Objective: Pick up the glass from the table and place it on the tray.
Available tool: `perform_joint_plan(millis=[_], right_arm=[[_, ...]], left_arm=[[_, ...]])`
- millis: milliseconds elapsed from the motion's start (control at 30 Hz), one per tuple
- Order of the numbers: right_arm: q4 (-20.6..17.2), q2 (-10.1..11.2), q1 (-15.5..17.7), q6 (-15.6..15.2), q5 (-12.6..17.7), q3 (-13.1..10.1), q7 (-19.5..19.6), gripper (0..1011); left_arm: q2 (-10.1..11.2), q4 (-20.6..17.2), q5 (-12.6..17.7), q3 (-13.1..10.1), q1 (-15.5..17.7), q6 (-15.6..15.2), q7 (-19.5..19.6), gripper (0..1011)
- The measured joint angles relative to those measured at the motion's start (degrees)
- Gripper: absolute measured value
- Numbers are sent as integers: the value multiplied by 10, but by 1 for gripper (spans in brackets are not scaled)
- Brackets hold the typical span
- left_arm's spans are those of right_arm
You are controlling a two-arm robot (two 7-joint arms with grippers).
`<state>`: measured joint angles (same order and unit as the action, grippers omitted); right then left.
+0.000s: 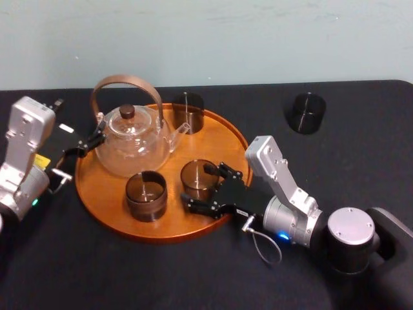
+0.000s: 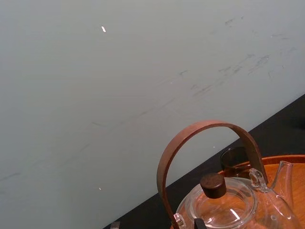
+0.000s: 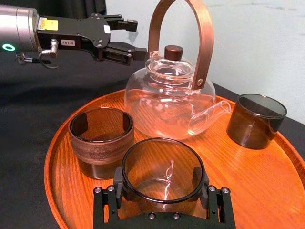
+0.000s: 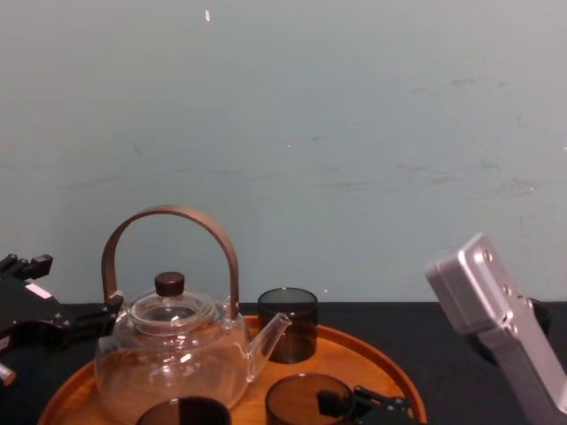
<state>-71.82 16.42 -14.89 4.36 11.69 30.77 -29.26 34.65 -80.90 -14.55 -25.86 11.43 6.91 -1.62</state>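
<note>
A smoky glass (image 1: 197,177) rests at the front of the round wooden tray (image 1: 226,139), which lies on the black table (image 1: 161,271). My right gripper (image 1: 199,186) reaches in over the tray's front rim and is shut on this glass. In the right wrist view its pads (image 3: 119,180) press both sides of the glass (image 3: 162,145). My left gripper (image 1: 97,139) hovers at the tray's left edge beside the teapot (image 1: 132,139), open and holding nothing. Another dark glass (image 1: 305,113) stands on the table at the back right, off the tray.
The clear teapot (image 3: 167,90) with its arched brown handle fills the tray's back left. A banded glass (image 1: 146,195) stands at the tray's front left and a dark glass (image 1: 188,111) at its back. A pale wall rises behind the table.
</note>
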Motion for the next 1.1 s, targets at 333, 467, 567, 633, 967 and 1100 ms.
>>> perform_joint_plan(millis=[333, 467, 567, 633, 967, 1100], right_arm=[[2, 0, 0, 2, -1, 1, 1, 908], [2, 0, 0, 3, -2, 1, 1, 907], [2, 0, 0, 2, -2, 1, 1, 908], [2, 0, 0, 2, -2, 0, 1, 908], [1, 0, 0, 2, -2, 0, 1, 919], [1, 0, 0, 2, -2, 0, 1, 1002]], left_arm=[[0, 0, 0, 0, 0, 0, 0, 1010], [0, 0, 0, 0, 0, 0, 0, 1010], [0, 0, 0, 0, 0, 0, 0, 1010], [0, 0, 0, 0, 0, 0, 0, 1010], [0, 0, 0, 0, 0, 0, 0, 1009], [0, 0, 0, 0, 0, 0, 0, 1010]])
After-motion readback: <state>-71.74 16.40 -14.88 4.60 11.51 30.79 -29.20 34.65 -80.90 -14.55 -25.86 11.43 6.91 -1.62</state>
